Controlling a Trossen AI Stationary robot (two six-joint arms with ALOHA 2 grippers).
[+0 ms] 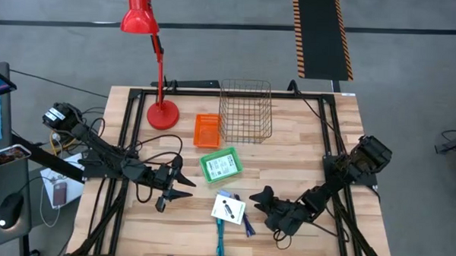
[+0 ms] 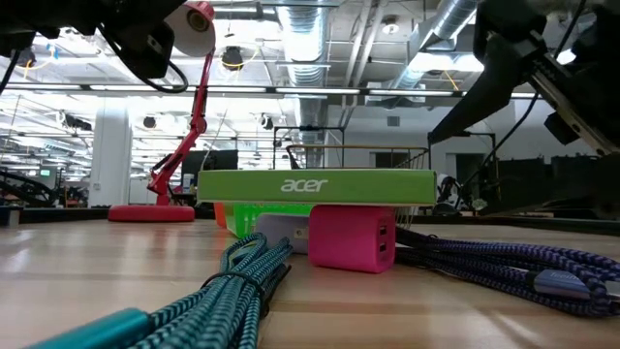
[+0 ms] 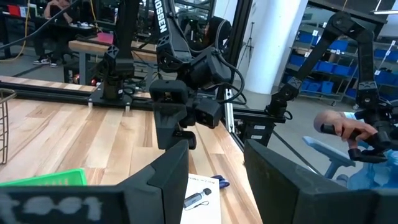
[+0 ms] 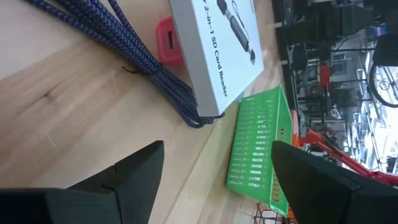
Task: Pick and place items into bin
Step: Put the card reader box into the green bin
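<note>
A white card-reader box [image 1: 228,209] lies near the table's near edge, on a pink block [image 4: 165,40] and a purple braided cable [image 4: 137,56]. In the low view its green side [image 2: 316,186] sits on the pink block [image 2: 352,237], with a pale block [image 2: 281,233] behind. A teal braided cable [image 1: 219,238] lies in front of it. A green basket [image 1: 220,166] holds a white pack. My left gripper [image 1: 182,181] is open, left of the box. My right gripper [image 1: 256,206] is open, just right of the box and above the purple cable.
An orange basket [image 1: 206,130] and a wire basket [image 1: 245,109] stand at the far middle, with a red desk lamp [image 1: 161,114] to their left. Black frame rails [image 1: 330,139] run along both sides of the table. A person's hand [image 3: 342,127] shows beyond the table.
</note>
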